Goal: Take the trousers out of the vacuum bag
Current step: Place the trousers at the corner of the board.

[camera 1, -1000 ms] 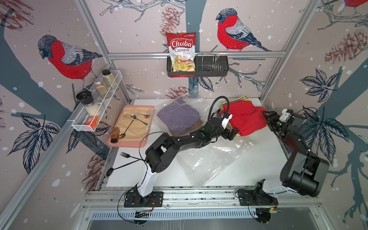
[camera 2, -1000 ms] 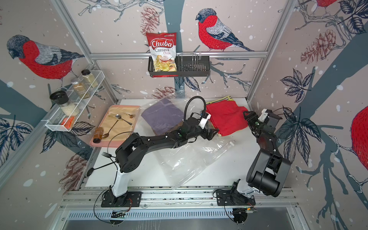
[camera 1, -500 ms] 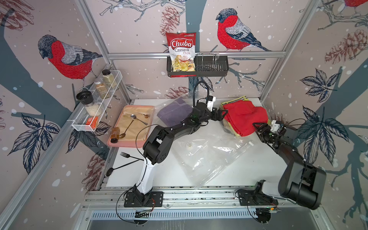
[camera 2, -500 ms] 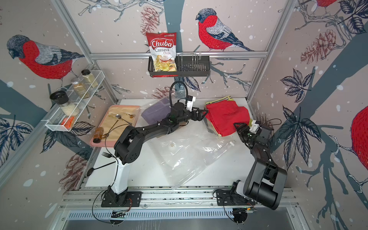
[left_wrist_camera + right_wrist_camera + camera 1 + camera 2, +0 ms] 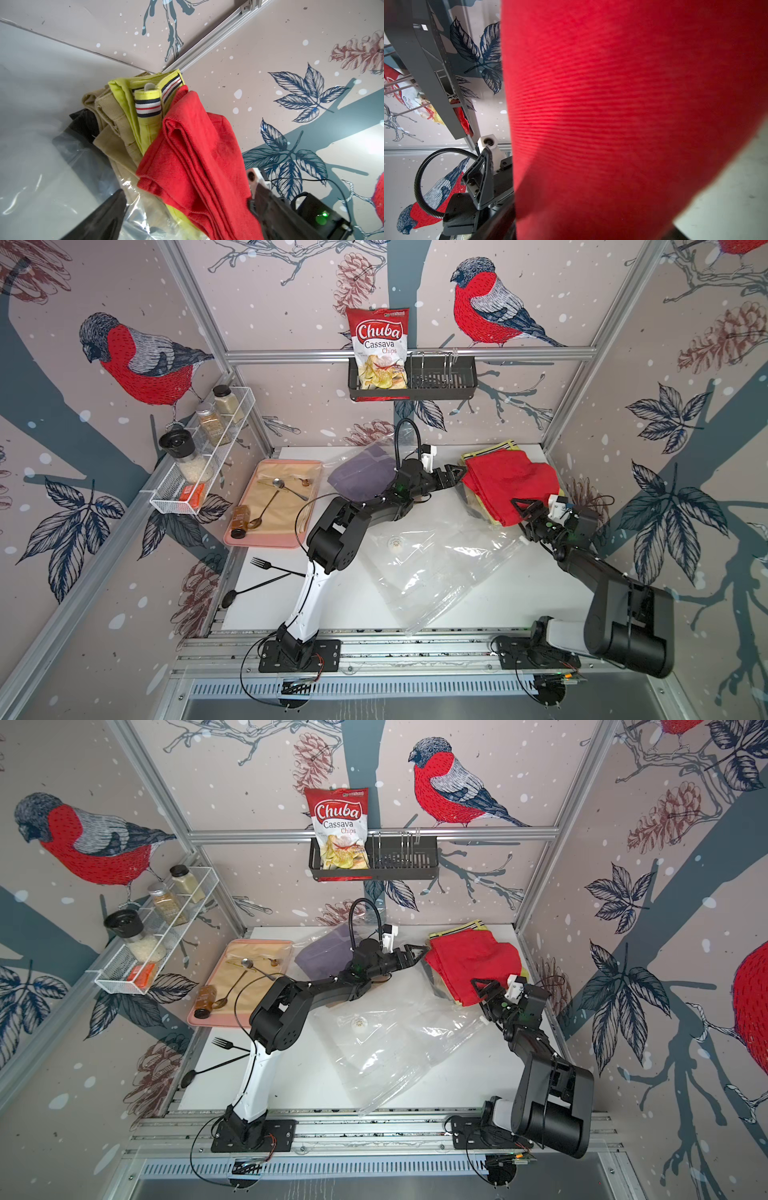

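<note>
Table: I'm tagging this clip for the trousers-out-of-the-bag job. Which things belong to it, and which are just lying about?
Job: vacuum bag, purple trousers, red trousers, yellow trousers, tan trousers, black trousers.
Lying about: tray, spoons, bottle, fork, black spoon, chips packet, spice rack.

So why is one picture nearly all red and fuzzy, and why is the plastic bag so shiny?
In the right wrist view the red trousers are very close to the lens, so they fill most of the frame and look soft; in a top view the vacuum bag catches the light in white streaks along its crinkles; in the left wrist view the red weave is sharp.
</note>
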Controlling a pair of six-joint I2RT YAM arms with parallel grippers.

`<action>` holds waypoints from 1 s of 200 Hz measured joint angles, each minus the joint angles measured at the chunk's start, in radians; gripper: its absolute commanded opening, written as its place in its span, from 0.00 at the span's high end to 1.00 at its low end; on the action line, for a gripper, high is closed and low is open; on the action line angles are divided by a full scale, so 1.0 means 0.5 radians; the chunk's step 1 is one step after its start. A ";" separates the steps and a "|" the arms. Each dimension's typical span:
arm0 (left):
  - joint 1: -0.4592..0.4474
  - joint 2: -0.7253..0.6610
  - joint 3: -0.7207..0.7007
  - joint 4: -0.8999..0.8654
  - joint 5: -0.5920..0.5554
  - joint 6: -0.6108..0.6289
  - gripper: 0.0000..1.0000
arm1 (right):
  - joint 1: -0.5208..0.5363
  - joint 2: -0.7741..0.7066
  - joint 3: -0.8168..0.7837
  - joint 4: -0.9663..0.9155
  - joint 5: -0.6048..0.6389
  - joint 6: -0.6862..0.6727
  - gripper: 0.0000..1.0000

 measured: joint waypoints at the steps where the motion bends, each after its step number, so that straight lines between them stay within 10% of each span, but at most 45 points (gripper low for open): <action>1: 0.000 0.000 -0.002 0.002 0.001 -0.003 0.02 | -0.001 0.002 -0.003 0.005 0.000 0.005 0.33; 71: 0.001 0.014 -0.067 0.182 0.016 -0.227 0.02 | -0.197 -0.072 0.069 -0.031 0.007 -0.035 0.88; 161: -0.050 0.218 0.019 0.356 0.155 -0.576 0.02 | -0.233 -0.043 0.134 -0.307 0.059 -0.381 1.00; 200: -0.040 0.184 0.258 0.095 0.123 -0.294 0.04 | -0.233 -0.024 0.111 -0.301 0.061 -0.390 1.00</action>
